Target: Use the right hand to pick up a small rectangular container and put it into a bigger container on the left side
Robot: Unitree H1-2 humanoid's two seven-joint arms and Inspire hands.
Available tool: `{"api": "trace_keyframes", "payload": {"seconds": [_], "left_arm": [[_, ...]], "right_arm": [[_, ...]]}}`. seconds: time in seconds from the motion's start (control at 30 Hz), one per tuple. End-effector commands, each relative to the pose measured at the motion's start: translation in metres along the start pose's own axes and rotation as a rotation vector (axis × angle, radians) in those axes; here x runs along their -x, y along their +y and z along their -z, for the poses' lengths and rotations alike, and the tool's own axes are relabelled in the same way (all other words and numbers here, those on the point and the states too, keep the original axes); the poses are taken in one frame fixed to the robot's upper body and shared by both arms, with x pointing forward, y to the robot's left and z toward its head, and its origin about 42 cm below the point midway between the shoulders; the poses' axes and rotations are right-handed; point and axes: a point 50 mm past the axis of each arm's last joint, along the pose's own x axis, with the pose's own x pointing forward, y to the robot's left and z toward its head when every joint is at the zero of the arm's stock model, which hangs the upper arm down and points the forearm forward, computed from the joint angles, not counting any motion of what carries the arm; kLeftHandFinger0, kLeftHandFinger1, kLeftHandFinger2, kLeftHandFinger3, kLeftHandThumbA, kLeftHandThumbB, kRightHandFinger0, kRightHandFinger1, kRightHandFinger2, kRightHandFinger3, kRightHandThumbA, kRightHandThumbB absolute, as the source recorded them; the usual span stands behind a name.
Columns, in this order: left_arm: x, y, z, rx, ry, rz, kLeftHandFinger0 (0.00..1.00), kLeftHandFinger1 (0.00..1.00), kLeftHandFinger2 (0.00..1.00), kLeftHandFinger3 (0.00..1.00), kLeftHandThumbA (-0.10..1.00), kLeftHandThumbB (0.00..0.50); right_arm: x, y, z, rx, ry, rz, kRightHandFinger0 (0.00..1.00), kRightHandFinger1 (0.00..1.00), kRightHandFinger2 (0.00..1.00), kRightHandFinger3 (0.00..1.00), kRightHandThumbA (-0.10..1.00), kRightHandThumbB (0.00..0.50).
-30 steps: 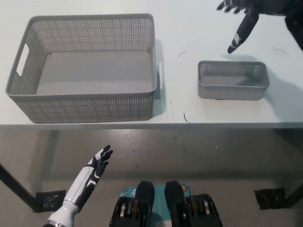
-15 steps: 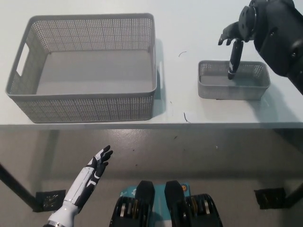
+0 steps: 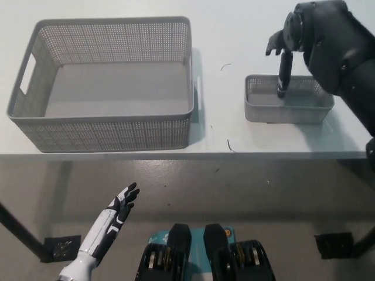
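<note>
White tabletop [image 3: 234,35] carries the small grey perforated rectangular container [image 3: 288,107], well right of the big grey perforated basket [image 3: 105,82], and my black right hand [image 3: 281,55] hovers above it, gripping nothing yet, to pick it up, while my white left hand [image 3: 120,208] rests open below the tabletop's edge.

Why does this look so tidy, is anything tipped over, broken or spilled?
Nothing stands out. The big basket and small basket sit upright and empty on the table; only faint marks show on its surface.
</note>
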Motion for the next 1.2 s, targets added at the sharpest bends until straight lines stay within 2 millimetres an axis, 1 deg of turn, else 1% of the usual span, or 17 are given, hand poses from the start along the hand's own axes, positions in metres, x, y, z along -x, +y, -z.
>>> {"api": "trace_keyframes", "payload": {"seconds": [0.0,0.17,0.27,0.3,0.4,0.43,0.53,0.63,0.7,0.77,0.87,0.9,1.03,1.07,1.1,1.17], "left_arm": [[0.000,0.007,-0.007,-0.008,-0.052,0.003,1.00,1.00,1.00,1.00,1.00,0.268],[0.001,0.006,-0.009,-0.008,-0.056,0.006,1.00,1.00,1.00,1.00,1.00,0.255],[0.001,0.006,-0.009,-0.011,-0.053,0.006,1.00,1.00,1.00,1.00,1.00,0.263],[0.002,0.005,-0.008,-0.008,-0.050,0.005,1.00,1.00,1.00,1.00,1.00,0.274],[0.001,0.005,-0.008,-0.012,-0.053,0.006,1.00,1.00,1.00,1.00,1.00,0.276],[0.002,0.005,-0.007,-0.008,-0.053,0.005,1.00,1.00,1.00,1.00,1.00,0.276],[0.003,0.006,-0.008,-0.010,-0.046,0.004,1.00,1.00,1.00,1.00,1.00,0.289],[0.002,0.006,-0.007,-0.008,-0.051,0.006,1.00,1.00,1.00,1.00,1.00,0.277],[0.002,0.007,-0.007,-0.005,-0.047,0.006,1.00,1.00,1.00,1.00,1.00,0.292],[0.002,0.007,-0.007,-0.008,-0.049,0.006,1.00,1.00,1.00,1.00,1.00,0.291],[0.002,0.007,-0.009,-0.014,-0.051,0.006,1.00,1.00,1.00,1.00,1.00,0.291],[0.002,0.007,-0.008,-0.011,-0.051,0.006,1.00,1.00,1.00,1.00,1.00,0.291],[0.000,0.008,-0.009,-0.010,-0.058,0.009,1.00,1.00,1.00,1.00,1.00,0.277],[0.000,0.008,-0.009,-0.010,-0.059,0.009,1.00,1.00,1.00,1.00,1.00,0.276],[0.000,0.008,-0.009,-0.011,-0.061,0.010,1.00,1.00,1.00,1.00,1.00,0.274],[0.000,0.008,-0.009,-0.013,-0.061,0.010,1.00,1.00,1.00,1.00,1.00,0.277]], "right_arm": [[0.023,-0.038,-0.004,0.017,-0.019,0.118,1.00,1.00,1.00,1.00,1.00,0.463],[0.016,-0.031,-0.006,-0.009,-0.018,0.110,1.00,1.00,1.00,1.00,1.00,0.455],[0.011,-0.026,-0.006,-0.006,0.008,0.116,1.00,1.00,1.00,1.00,1.00,0.473],[0.009,-0.024,-0.007,-0.018,0.002,0.112,1.00,1.00,1.00,1.00,1.00,0.470],[0.005,-0.020,-0.006,-0.009,0.014,0.100,1.00,1.00,1.00,1.00,1.00,0.472],[0.002,-0.017,-0.005,0.010,0.013,0.115,1.00,1.00,1.00,1.00,1.00,0.495],[-0.002,-0.011,-0.004,-0.001,0.039,0.107,1.00,1.00,1.00,1.00,1.00,0.500],[-0.007,-0.004,-0.002,0.007,0.057,0.072,1.00,1.00,1.00,1.00,1.00,0.500],[-0.011,0.001,-0.001,0.002,0.058,0.077,1.00,1.00,1.00,1.00,1.00,0.500],[-0.014,0.005,-0.001,-0.005,0.051,0.099,1.00,1.00,1.00,1.00,1.00,0.500],[-0.018,0.012,-0.003,-0.012,0.045,0.072,1.00,1.00,1.00,1.00,1.00,0.489],[-0.020,0.014,-0.004,-0.016,0.049,0.082,1.00,1.00,1.00,1.00,1.00,0.498],[-0.024,0.020,-0.006,0.005,0.053,0.095,1.00,1.00,1.00,1.00,1.00,0.500],[-0.026,0.023,-0.007,-0.010,0.026,0.078,1.00,1.00,1.00,1.00,1.00,0.470],[-0.027,0.025,-0.007,-0.018,0.013,0.076,1.00,1.00,1.00,1.00,1.00,0.456],[-0.030,0.029,-0.006,-0.010,0.015,0.100,1.00,1.00,1.00,1.00,1.00,0.473]]}}
